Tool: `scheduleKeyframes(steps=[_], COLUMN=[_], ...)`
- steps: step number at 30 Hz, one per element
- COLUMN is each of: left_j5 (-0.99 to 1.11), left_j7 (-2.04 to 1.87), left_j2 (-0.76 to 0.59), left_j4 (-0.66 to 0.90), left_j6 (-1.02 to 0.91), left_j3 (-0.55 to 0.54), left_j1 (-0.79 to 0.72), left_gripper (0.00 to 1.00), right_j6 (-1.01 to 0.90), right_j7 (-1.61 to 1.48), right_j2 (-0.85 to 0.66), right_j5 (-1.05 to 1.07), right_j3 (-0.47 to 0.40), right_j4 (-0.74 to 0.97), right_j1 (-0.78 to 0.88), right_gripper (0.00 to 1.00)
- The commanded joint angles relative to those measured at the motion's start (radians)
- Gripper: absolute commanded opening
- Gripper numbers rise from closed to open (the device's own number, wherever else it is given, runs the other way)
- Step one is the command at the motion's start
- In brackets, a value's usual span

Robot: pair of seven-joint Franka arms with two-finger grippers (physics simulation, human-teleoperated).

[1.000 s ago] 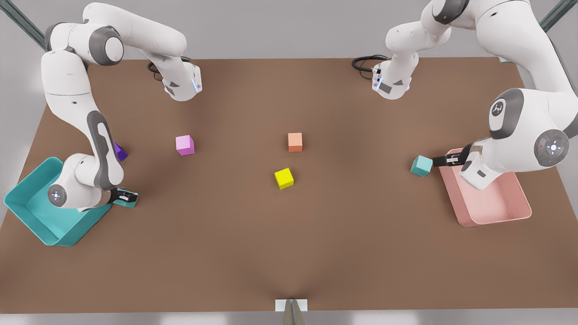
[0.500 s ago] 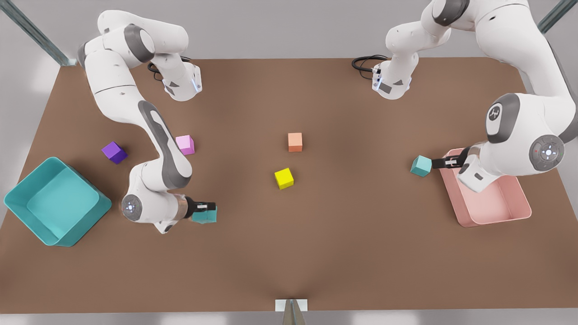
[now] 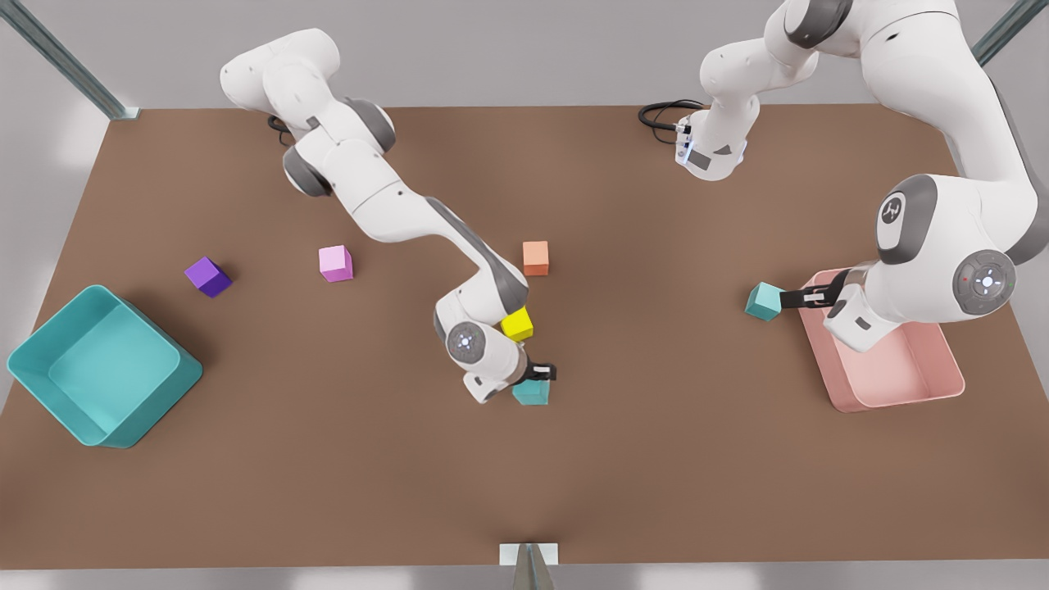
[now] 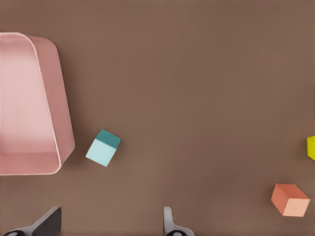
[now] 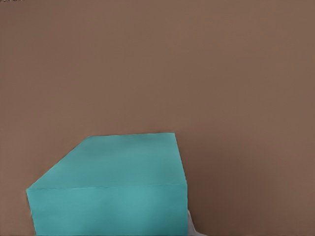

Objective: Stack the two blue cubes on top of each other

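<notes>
Spanning brown table (image 3: 656, 459), grey wall (image 3: 508, 49) behind

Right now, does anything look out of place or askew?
Nothing stands out. The right gripper holds one blue cube near the yellow cube; the left gripper is open beside the other blue cube, by the upright pink bin.

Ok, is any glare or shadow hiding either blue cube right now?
No glare. Front view: even light, only soft shadows on the table; the right gripper covers part of the carried blue cube. Left wrist view: the other blue cube plainly lit beside the pink bin, ahead of the open left gripper. Right wrist view: carried cube evenly lit.
</notes>
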Motion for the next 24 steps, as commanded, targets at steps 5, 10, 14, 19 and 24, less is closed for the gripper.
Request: scheduleKeyframes(steps=[5, 10, 14, 19, 24], left_j5=[0.010, -0.021, -0.018, -0.018, -0.019], left_j7=[-0.003, 0.166, 0.310, 0.477, 0.772], left_j2=[-0.006, -0.201, -0.201, -0.175, -0.172], left_j4=[-0.003, -0.527, -0.719, -0.813, -0.866], left_j6=[-0.008, 0.405, 0.692, 0.850, 0.860], left_j3=[-0.007, 0.200, 0.303, 0.354, 0.352], left_j1=[-0.003, -0.190, -0.188, -0.180, -0.191], left_gripper=[1.00, 1.00, 1.00, 1.00, 1.00], right_j6=[0.057, -0.181, -0.652, -0.857, -0.873], right_j7=[0.480, 0.440, 0.119, -0.831, -0.732], right_j2=[0.003, -0.140, -0.264, -0.555, -1.049], right_j5=[-0.008, 0.067, -0.080, -0.366, -0.286], right_j3=[0.003, 0.016, 0.009, 0.012, -0.013], right_j4=[0.005, 0.022, 0.019, 0.013, -0.395], right_j1=[0.004, -0.125, -0.409, -0.641, -0.567], right_gripper=[1.00, 1.00, 1.00, 1.00, 1.00])
